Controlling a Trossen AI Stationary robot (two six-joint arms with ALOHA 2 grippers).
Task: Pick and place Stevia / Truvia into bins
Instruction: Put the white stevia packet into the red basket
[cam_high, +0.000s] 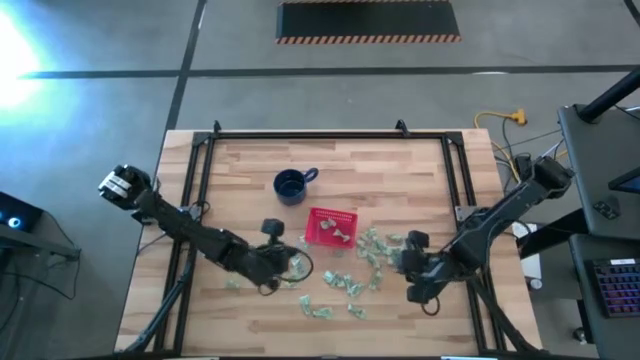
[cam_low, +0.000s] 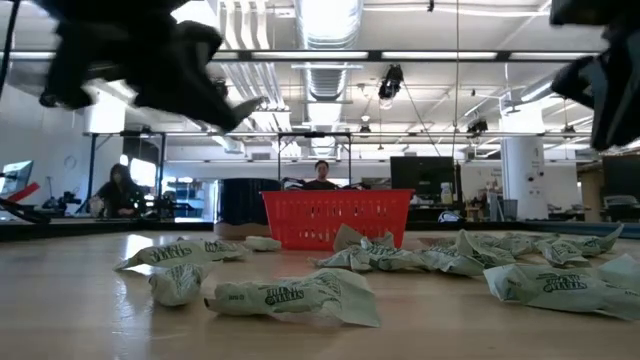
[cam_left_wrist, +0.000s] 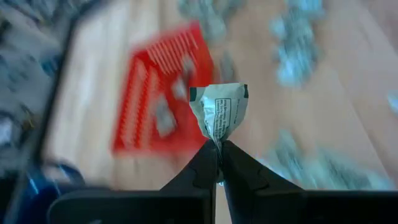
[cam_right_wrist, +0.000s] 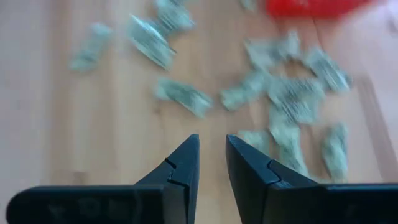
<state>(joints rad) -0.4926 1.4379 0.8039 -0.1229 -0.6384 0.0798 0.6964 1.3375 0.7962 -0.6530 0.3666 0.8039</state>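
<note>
Two dark arms reach over the wooden table (cam_high: 250, 320), the widest thing in view. Near its middle sits the red basket (cam_high: 330, 227), a few sachets already lying inside it, with a blue mug (cam_high: 291, 185) just behind. Loose Stevia sachets (cam_high: 375, 252) are scattered in front of the basket and to its right. The left gripper (cam_left_wrist: 219, 149) is clenched on one sachet (cam_left_wrist: 217, 109), pinching its lower edge so the packet stands up, and it points toward the basket, seemingly ready to carry it over the rim. The right gripper (cam_right_wrist: 211, 152) hangs above the scatter with a narrow gap between its fingers, holding nothing, probably lining up a pick.
</note>
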